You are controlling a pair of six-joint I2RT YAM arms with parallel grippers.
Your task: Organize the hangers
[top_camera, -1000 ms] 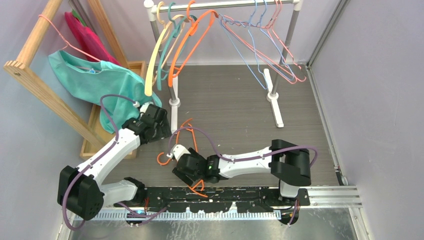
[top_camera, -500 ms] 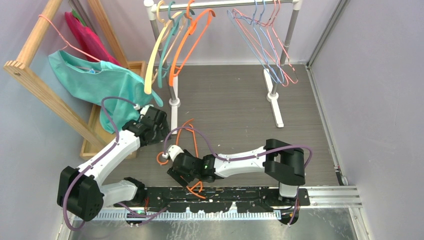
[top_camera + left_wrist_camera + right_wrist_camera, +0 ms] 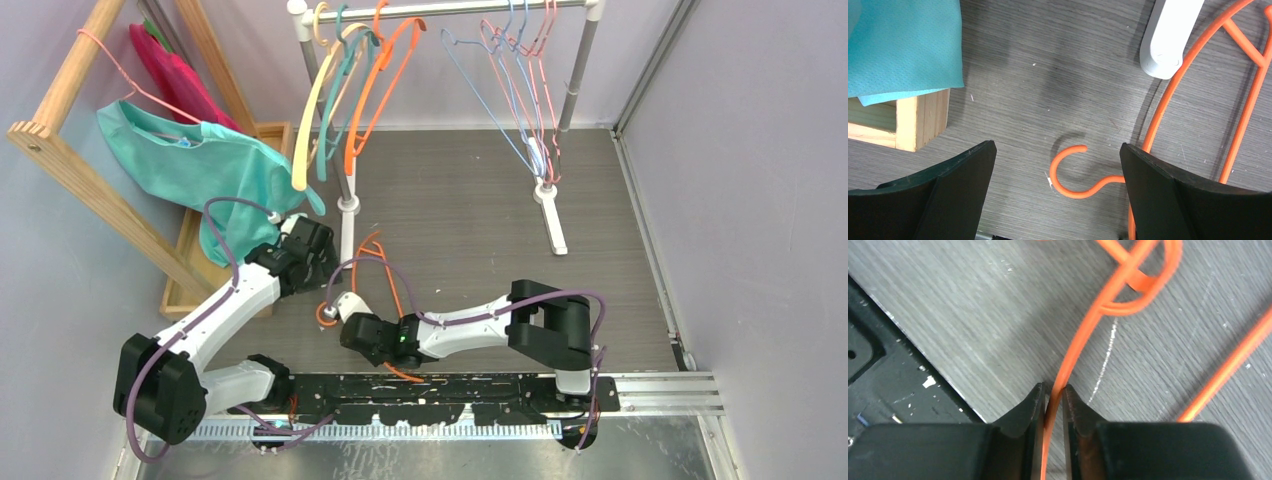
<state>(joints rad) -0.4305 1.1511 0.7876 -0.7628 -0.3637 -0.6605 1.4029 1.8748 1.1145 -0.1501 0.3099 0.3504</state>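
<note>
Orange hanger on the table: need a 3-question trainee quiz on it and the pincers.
1. True or false: the right pincer is shut on the orange hanger.
2. The left pincer is: A) open above the hanger's hook; B) shut on a teal shirt; C) shut on the rail.
3. Fill in: the hook lies on the ___.
Key: 1 true; 2 A; 3 table.

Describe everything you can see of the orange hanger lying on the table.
The orange hanger looks like plastic: an open hook and thin arms joined by a brace. It lies on the wood-grain table, near the rack's white foot. The right gripper is shut on one strip near the table's front edge; the left gripper hangs open above the hook.
</note>
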